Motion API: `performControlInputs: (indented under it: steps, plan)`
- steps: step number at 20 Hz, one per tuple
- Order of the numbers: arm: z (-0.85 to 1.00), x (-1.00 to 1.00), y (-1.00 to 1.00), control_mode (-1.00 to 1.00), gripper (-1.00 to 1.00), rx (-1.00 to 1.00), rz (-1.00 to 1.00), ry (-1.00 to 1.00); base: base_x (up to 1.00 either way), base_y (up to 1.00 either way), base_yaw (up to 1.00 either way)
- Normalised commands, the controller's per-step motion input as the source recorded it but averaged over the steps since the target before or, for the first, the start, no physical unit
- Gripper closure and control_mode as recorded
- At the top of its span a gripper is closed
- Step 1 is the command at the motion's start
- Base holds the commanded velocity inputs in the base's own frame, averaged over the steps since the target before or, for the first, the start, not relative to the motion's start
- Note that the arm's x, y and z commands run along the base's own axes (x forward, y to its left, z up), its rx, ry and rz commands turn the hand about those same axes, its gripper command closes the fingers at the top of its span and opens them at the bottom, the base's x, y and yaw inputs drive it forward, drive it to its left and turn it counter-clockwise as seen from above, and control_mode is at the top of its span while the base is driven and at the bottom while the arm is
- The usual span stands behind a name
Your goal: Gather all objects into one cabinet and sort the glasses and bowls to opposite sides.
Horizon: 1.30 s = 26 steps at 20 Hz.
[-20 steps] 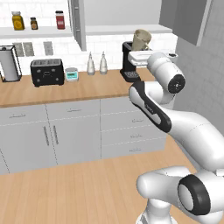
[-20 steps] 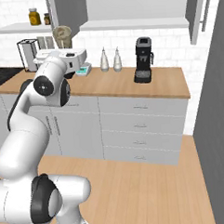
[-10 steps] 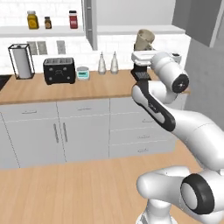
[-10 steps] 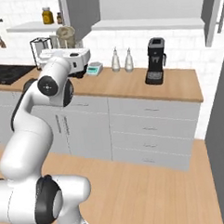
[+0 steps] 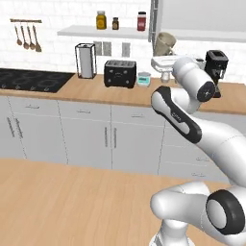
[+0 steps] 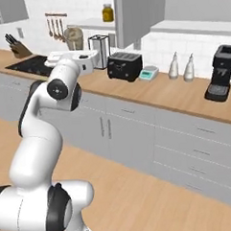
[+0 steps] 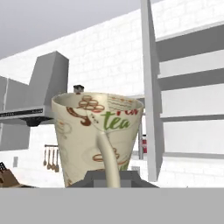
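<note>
A simulated kitchen spreads behind the white arm: a long wooden counter (image 5: 96, 93) carrying a toaster (image 5: 120, 73), a coffee machine (image 5: 216, 65) and a paper-towel holder (image 5: 84, 60), with an open shelf (image 5: 103, 32) of jars above and a tall grey panel (image 7: 150, 87) edging what looks like a run of open shelves (image 7: 192, 118) to one side. Raised well above the counter, the gripper (image 5: 164, 63) is clamped on a cream mug (image 7: 97, 135) printed with "tea", which stands upright directly over the fingers, mouth upward, its handle turned toward the hand camera. The mug (image 5: 165, 44) rides clear of everything, with open air around it; the shelves lie beyond and to the side of it in the hand view, so the carry likely turns on clearing that grey panel's edge before the mug can go in
</note>
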Motion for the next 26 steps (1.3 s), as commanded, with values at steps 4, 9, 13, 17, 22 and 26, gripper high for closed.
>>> performControlInputs:
  steps: [4, 9, 13, 17, 22, 26]
  plan:
    - [0.00, 0.00, 0.00, 1.00, 1.00, 0.00, 0.00, 0.00, 0.00, 0.53, 0.56]
    - [0.00, 0.00, 0.00, 1.00, 1.00, 0.00, 0.00, 0.00, 0.22, 0.44, 0.45]
    - [0.00, 0.00, 0.00, 1.00, 1.00, 0.00, 0.00, 0.00, 1.00, 0.49, 0.07]
    - [0.00, 0.00, 0.00, 1.00, 1.00, 0.00, 0.00, 0.00, 1.00, 0.50, 0.00]
    - [0.00, 0.00, 0.00, 1.00, 1.00, 0.00, 0.00, 0.00, 1.00, 0.62, 0.00]
    - [0.00, 0.00, 0.00, 1.00, 1.00, 0.00, 0.00, 0.00, 0.95, 0.97, 0.00]
